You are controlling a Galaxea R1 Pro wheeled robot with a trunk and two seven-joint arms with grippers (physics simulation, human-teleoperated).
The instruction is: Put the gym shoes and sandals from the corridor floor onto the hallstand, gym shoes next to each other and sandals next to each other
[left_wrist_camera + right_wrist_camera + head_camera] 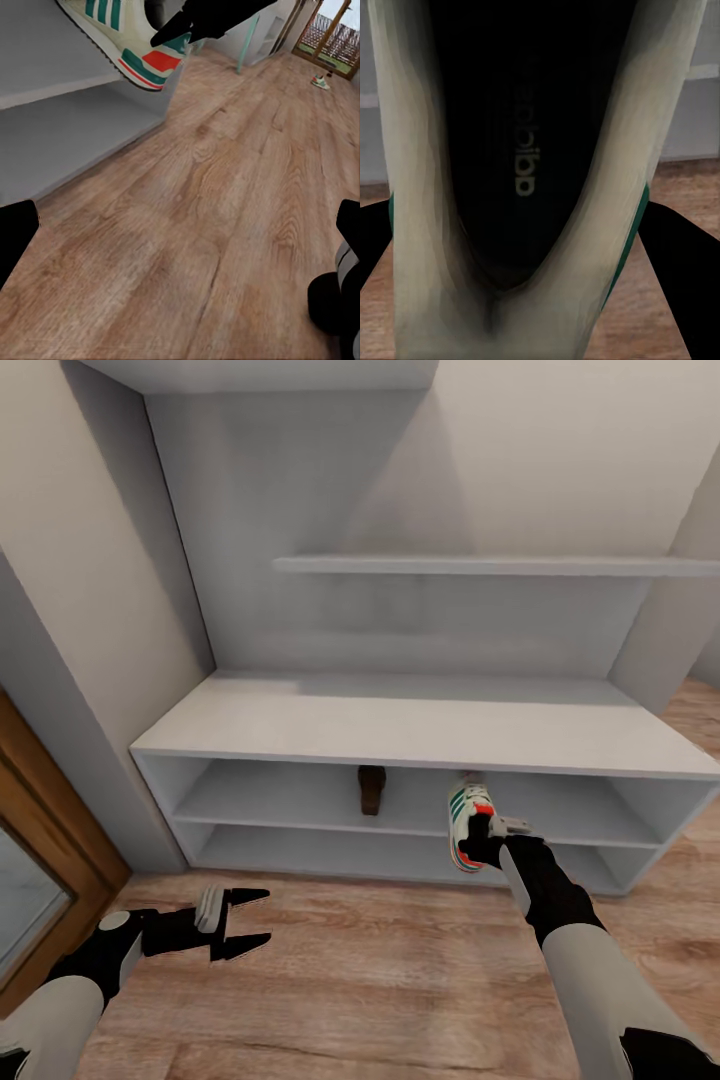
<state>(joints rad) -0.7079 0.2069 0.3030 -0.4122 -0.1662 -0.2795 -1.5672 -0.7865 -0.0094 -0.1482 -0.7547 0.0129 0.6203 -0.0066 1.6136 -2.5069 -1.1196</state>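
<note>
My right gripper (480, 838) is shut on a white gym shoe (463, 822) with green stripes and a red-orange heel. It holds the shoe at the front of the light-grey hallstand (400, 725), toe toward the upper shelf opening. The right wrist view looks into the shoe's dark inside (529, 150). One dark brown sandal (372, 788) stands on the upper shelf level near the middle. My left gripper (245, 922) hangs open and empty low over the wood floor (380, 970). In the left wrist view the held gym shoe (124, 37) is above the floor, and a second gym shoe (320, 82) lies far down the corridor.
The hallstand's flat top and stepped wall shelf (480, 565) rise behind it. A wooden door frame (40, 840) stands at the left. Far along the corridor a doorway (330, 34) opens. Open plank floor lies between my arms.
</note>
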